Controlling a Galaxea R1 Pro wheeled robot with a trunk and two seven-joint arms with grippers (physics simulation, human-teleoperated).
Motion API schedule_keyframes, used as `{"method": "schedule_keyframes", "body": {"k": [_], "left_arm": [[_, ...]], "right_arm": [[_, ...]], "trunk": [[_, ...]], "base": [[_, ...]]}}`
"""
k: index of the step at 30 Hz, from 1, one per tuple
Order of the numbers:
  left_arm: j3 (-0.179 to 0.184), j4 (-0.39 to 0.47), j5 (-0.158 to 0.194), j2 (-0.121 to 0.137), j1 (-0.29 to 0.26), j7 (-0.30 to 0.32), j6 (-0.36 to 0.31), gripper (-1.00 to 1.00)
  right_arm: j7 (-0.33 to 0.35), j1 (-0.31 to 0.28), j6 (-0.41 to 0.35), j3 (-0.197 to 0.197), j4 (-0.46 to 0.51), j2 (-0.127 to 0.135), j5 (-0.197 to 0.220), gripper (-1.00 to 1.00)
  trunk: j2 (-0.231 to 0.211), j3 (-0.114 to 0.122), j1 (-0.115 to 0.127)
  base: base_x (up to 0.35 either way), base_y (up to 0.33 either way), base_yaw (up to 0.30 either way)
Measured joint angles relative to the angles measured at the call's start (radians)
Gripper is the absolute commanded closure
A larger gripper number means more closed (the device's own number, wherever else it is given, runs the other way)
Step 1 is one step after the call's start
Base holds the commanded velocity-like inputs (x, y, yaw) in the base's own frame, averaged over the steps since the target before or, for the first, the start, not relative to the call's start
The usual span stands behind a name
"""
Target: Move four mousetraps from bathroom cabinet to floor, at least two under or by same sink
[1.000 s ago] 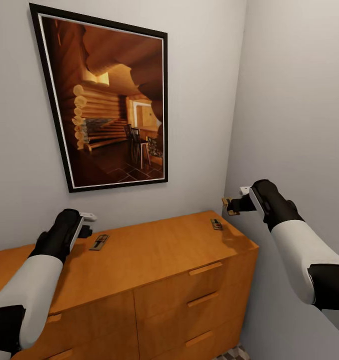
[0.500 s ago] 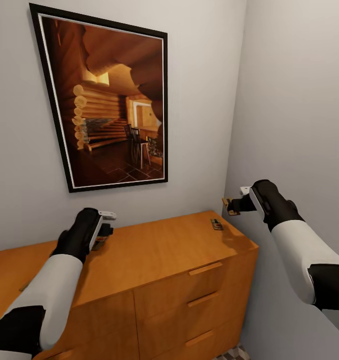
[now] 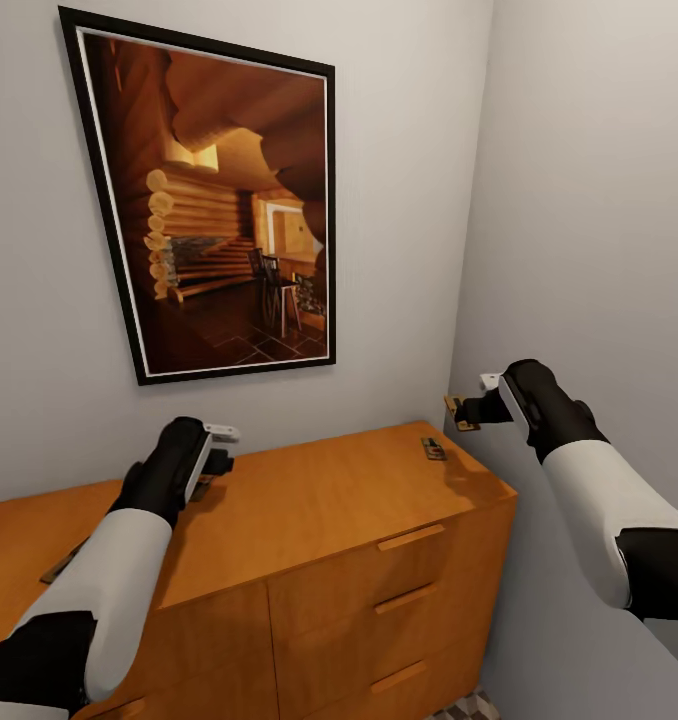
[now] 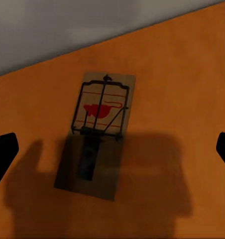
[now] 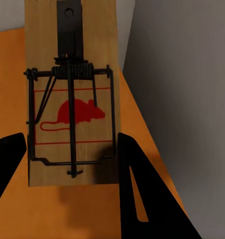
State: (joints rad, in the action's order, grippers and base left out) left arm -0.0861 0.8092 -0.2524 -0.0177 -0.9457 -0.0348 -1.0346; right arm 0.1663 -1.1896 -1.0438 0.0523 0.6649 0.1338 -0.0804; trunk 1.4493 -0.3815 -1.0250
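Head view runs from the robot's two arms out over the orange-brown cabinet (image 3: pixel 309 540) to the grey wall and its framed cabin picture (image 3: pixel 219 210).

On the near left, the left hand (image 3: pixel 215 463) hovers just above the cabinet top. In the left wrist view its dark fingers (image 4: pixel 3 154) stand wide apart at the frame's edges, open and empty, with a mousetrap (image 4: pixel 96 134) lying flat on the wood between them, partly under the hand's shadow. To do this pick well, the hand probably should come straight down, centred on the board, and close across its narrow width, keeping clear of the wire bar.

On the right, the right hand (image 3: pixel 469 410) is raised beside the side wall, above the cabinet's right end, closed on a second mousetrap (image 5: pixel 72 99), which the right wrist view shows held between its black fingers (image 5: pixel 137 189).

Farther back, a third mousetrap (image 3: pixel 433 449) lies flat near the cabinet's rear right corner, well apart from the left hand and below the right one. Bathroom floor (image 3: pixel 469 708) tiles peek out at the cabinet's foot.
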Motion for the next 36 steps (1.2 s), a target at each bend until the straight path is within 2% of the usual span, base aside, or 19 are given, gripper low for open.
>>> {"method": "schedule_keyframes", "body": {"k": [11, 35, 36], "left_arm": [[0.001, -0.033, -0.001, 0.000, 0.000, -0.001, -0.001, -1.00], [0.000, -0.037, -0.003, 0.009, 0.000, -0.001, 0.002, -1.00], [0.004, -0.032, -0.010, 0.014, 0.003, 0.004, 0.007, -1.00]], "right_arm": [[0.000, 0.000, 0.000, 0.000, 0.000, 0.000, 0.000, 1.00], [0.001, 0.000, 0.000, 0.000, -0.005, 0.000, 0.001, 1.00], [0.001, 0.003, 0.000, 0.002, -0.010, -0.006, 0.002, 1.00]], "trunk": [[0.000, 0.000, 0.000], [0.000, 0.000, 0.000], [0.000, 0.000, 0.000]], "base": [[0.000, 0.000, 0.000], [0.000, 0.000, 0.000], [0.000, 0.000, 0.000]]}}
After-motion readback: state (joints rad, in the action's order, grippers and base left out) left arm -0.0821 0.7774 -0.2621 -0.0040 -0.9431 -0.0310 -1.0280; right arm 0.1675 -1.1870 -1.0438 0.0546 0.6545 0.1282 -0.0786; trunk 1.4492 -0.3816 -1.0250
